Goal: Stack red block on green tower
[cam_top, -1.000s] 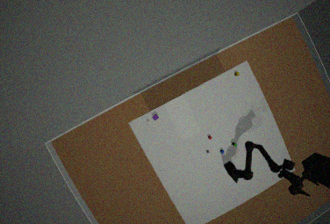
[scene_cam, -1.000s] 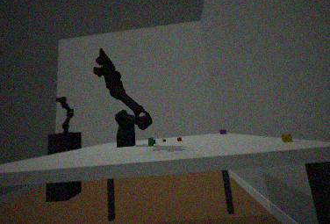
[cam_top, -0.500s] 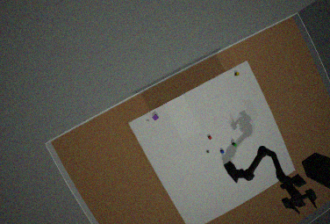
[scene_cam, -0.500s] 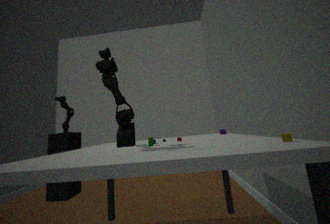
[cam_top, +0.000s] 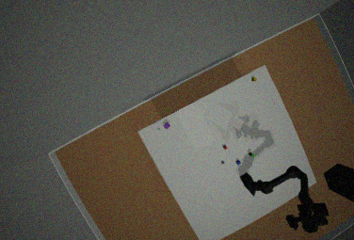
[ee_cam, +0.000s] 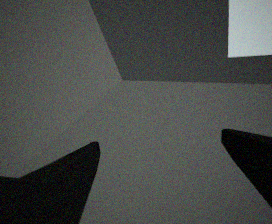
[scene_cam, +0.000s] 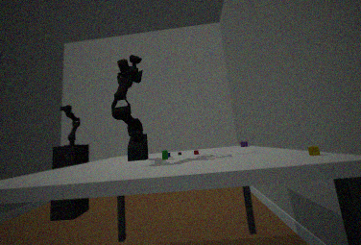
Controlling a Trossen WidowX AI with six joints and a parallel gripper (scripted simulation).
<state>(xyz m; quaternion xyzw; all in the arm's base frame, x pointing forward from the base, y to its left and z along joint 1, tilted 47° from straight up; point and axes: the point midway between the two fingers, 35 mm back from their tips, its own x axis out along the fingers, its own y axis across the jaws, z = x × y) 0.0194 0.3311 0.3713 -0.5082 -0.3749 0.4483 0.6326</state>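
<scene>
The white table [scene_cam: 269,163] carries every block. The black arm [scene_cam: 126,113] rears high above it, its gripper [scene_cam: 135,61] raised with fingers spread wide and nothing between them; in the wrist view the two dark fingertips stand well apart against bare wall. One green tower [scene_cam: 165,155] stands upright near the arm's base. One red block [scene_cam: 196,152], a small cube, rests on the table apart from the tower. One purple block [scene_cam: 244,143], one yellow block [scene_cam: 313,151], one blue block [cam_top: 238,162].
</scene>
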